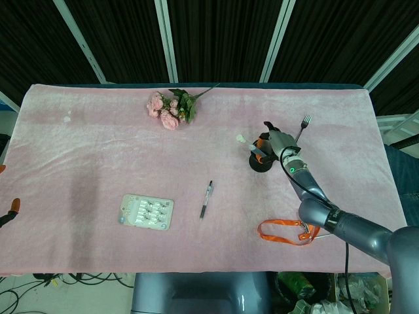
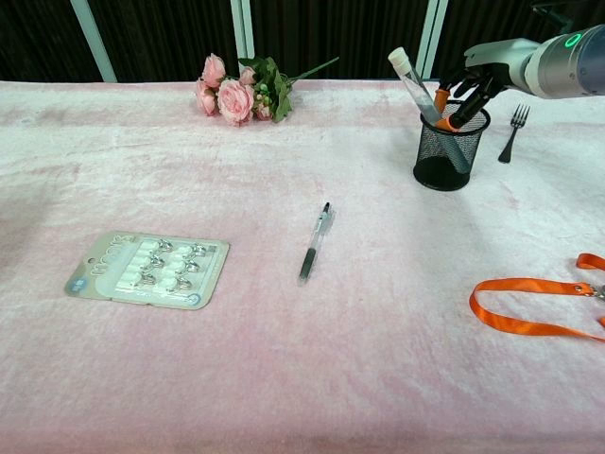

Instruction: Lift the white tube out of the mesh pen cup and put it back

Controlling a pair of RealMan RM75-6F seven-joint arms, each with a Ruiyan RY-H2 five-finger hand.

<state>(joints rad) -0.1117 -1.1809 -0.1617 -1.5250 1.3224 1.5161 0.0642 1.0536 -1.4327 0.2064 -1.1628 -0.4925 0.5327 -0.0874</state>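
Tube (image 2: 423,95), white-capped, clear-bodied: stands tilted in the mesh pen cup (image 2: 450,151), cap end leaning up and away from the right hand, lower end down inside the mesh. In the head view the cap shows as a small pale knob just beside the cup's rim.

Cup, black wire mesh: upright on the pink counter (image 2: 302,359), far right side, a fork (image 2: 511,130) near it.

Right hand (image 2: 473,90): at the cup's rim, orange-tipped fingers (image 2: 444,102) curled down against the tube's shaft just above the rim. Appears to pinch the tube, though the exact contact is too small to confirm. The tube rises past the fingers on their near-left side.

Left hand (image 1: 8,212): only fingertips at the frame edge, well apart from the cup; state cannot be told.

Handling note (judgement): the step looks like the grasp before the lift. Grip should close firmly on the shaft and pull along the tube's own slant, so the cup neither tips nor drags.

Also present: pen (image 2: 314,243), blister card (image 2: 148,270), orange lanyard (image 2: 534,305), pink bouquet (image 2: 241,90).
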